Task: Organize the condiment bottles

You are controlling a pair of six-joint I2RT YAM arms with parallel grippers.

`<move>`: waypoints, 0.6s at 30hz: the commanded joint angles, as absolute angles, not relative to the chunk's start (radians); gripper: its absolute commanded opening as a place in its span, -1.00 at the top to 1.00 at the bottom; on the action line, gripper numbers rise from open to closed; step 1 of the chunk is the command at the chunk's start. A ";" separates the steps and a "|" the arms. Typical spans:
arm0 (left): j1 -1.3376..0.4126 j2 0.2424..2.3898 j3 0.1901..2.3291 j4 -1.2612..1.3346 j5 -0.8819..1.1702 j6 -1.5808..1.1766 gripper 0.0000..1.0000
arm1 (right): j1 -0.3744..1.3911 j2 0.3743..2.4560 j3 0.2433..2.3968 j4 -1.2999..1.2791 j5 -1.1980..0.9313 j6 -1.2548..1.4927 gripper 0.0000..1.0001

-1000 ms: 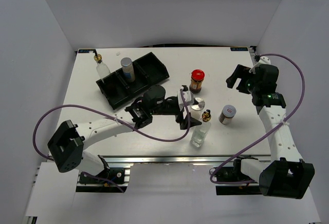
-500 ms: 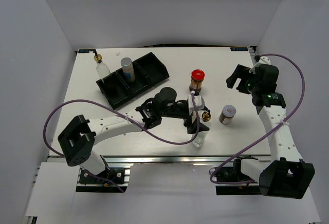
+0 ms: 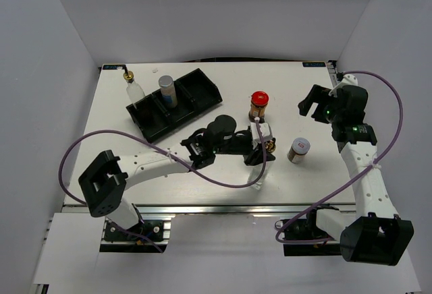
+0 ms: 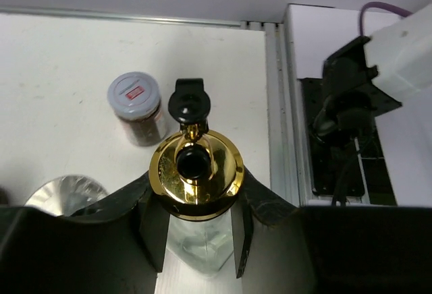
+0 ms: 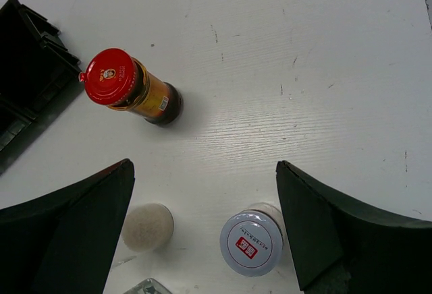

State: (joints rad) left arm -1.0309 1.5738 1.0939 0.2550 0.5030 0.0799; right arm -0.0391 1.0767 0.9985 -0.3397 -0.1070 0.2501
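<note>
L pincer [image 4: 199,243] pinches clear glass bottle w/ gold spout [image 4: 196,167] by its neck, near front edge of tabletop [image 3: 202,186]. Silver-capped shaker [image 4: 66,196] just beside it. Silver-lidded jar [image 4: 137,105] holds dark brown stuff; red-lidded jar [image 5: 128,88] also dark inside. Black tray [image 3: 150,124] carries one shaker [image 3: 166,90]; 2nd glass bottle [image 3: 133,86] stands in tray too. R pincer [image 5: 202,166] spread, holding nothing. Vs 1 s ago: L pincer was spread, further left; now clamped on bottle. Rest unchanged.
</note>
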 commanded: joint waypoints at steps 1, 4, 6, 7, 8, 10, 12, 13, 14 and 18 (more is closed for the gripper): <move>-1.035 1.462 1.092 0.247 0.339 0.060 1.00 | -0.041 1.051 0.992 -0.293 -0.106 0.238 -0.79; -1.035 1.384 1.052 0.270 0.081 0.011 1.00 | -0.041 1.049 0.992 -0.291 -0.107 0.236 -0.79; -1.035 1.324 1.031 0.255 -0.192 0.011 1.00 | -0.041 1.045 0.989 -0.290 -0.109 0.236 -0.79; -1.035 1.307 1.028 0.226 -0.284 0.011 1.00 | -0.041 1.043 0.986 -0.287 -0.110 0.236 -0.79; -1.035 1.278 1.029 0.200 -0.446 0.009 1.00 | -0.041 1.040 0.980 -0.278 -0.115 0.236 -0.79; -1.032 1.250 1.035 0.138 -0.605 -0.003 1.00 | -0.041 1.039 0.977 -0.270 -0.118 0.238 -0.79; -1.023 1.211 1.029 0.123 -0.836 -0.035 1.00 | -0.041 1.043 0.976 -0.268 -0.121 0.238 -0.79; -1.014 1.200 1.031 0.100 -0.900 -0.044 1.00 | -0.041 1.045 0.974 -0.268 -0.121 0.239 -0.79; -1.005 1.189 1.031 0.088 -0.957 -0.067 1.00 | -0.041 1.048 0.974 -0.265 -0.118 0.239 -0.79; -0.884 1.166 1.029 0.058 -1.135 -0.113 1.00 | -0.041 1.060 0.976 -0.262 -0.118 0.238 -0.79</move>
